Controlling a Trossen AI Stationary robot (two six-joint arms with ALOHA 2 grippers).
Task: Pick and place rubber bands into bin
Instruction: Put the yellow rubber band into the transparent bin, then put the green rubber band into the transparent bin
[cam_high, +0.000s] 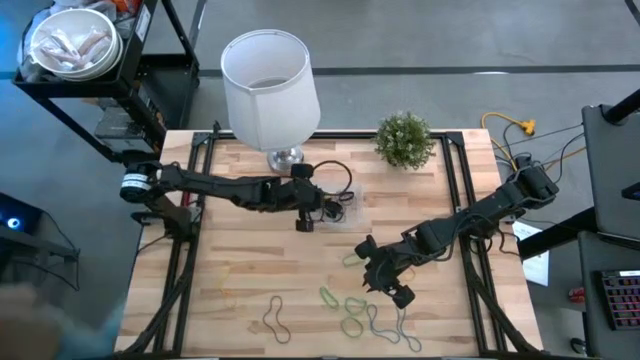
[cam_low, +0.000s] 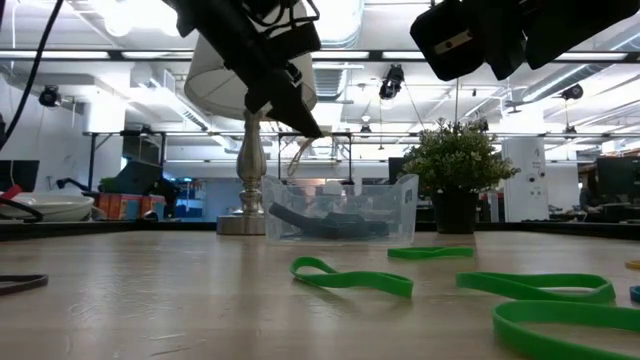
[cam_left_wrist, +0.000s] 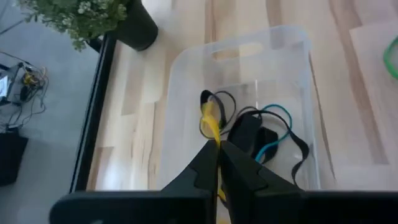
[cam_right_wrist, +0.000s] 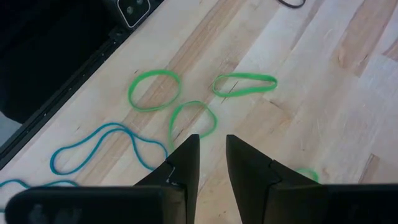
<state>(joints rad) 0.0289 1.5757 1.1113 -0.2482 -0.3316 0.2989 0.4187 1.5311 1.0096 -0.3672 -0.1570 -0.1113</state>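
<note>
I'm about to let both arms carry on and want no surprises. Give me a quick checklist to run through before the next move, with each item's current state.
1. Left tool over the bin: ok, it hangs above the open top.
2. Left tool gripping a band: ok, shut on the yellow rubber band, which dangles into the bin.
3. Bin upright on the table: ok, with bands already inside.
4. Right tool empty: ok, fingers apart, nothing between them.
5. Right tool lined up on a target: ok, the green rubber band lies just ahead.
6. Right tool height above the table: ok, well clear of it.
</note>
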